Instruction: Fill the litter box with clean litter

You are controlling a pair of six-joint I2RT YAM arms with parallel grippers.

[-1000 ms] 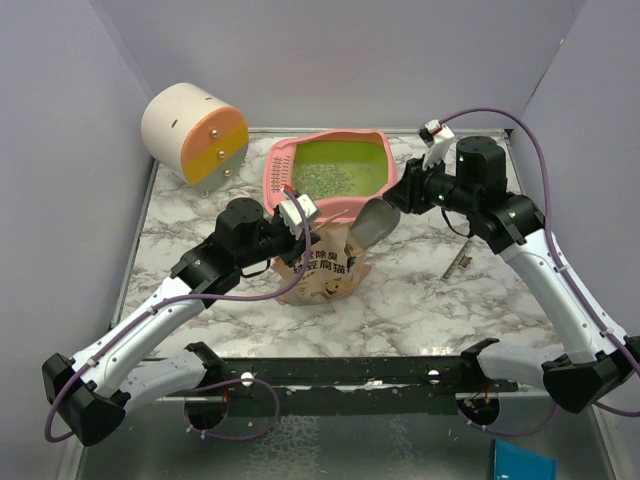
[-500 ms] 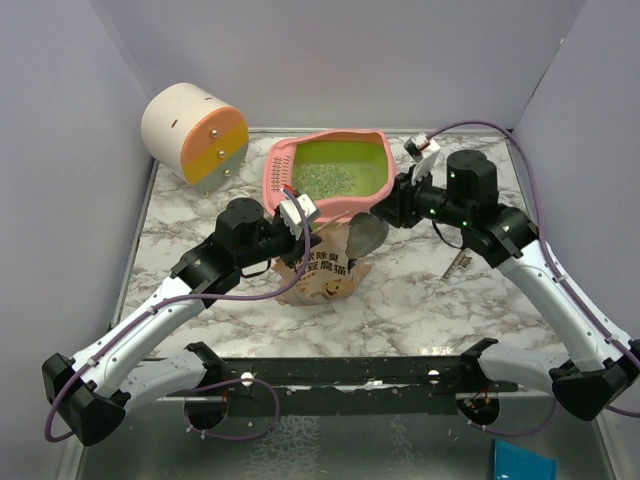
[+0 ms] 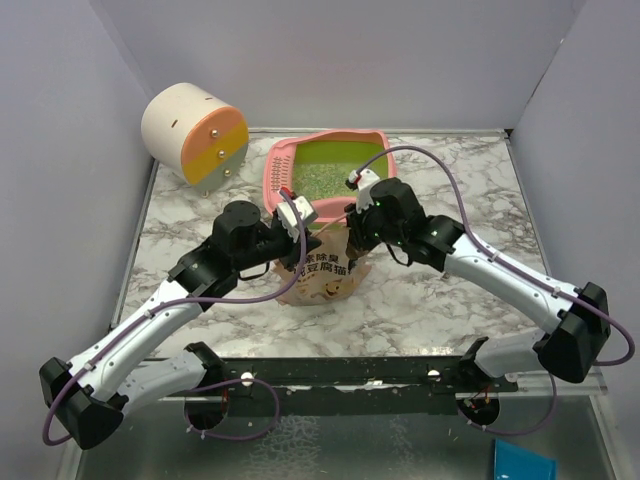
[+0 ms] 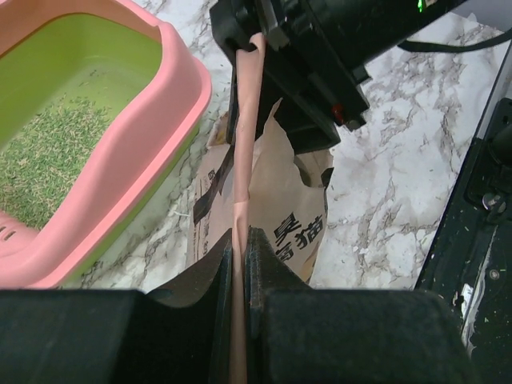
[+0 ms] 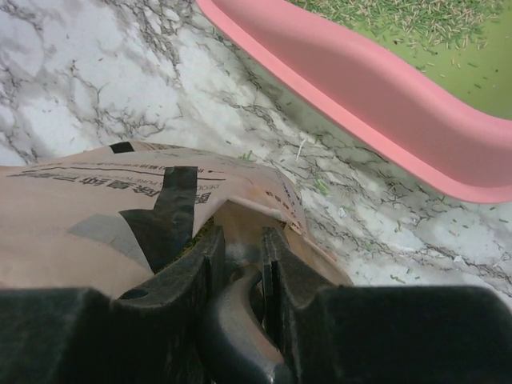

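The pink litter box (image 3: 274, 172) with its lime-green basin stands at the back middle, and a patch of clean litter (image 3: 325, 178) lies in it. In front of it stands a beige pouch (image 3: 325, 280). My left gripper (image 3: 303, 226) is shut on the pouch's upper edge (image 4: 242, 160), holding the mouth up. My right gripper (image 3: 352, 230) is shut on a grey scoop's handle (image 5: 240, 328), and the scoop's bowl is down inside the pouch mouth (image 5: 240, 212), hidden. The litter box rim (image 5: 384, 104) lies just beyond it, with litter (image 5: 424, 20) behind the rim.
A cream-and-orange cylinder (image 3: 195, 133) lies at the back left. Grey walls close in the marble table (image 3: 470, 180) on three sides. Stray granules are scattered on the marble (image 5: 336, 200) between pouch and box. A black rail (image 3: 340, 372) runs along the near edge.
My right arm has swung left from beside the litter box and lowered the scoop into the pouch mouth. The left arm and the pouch have stayed put.
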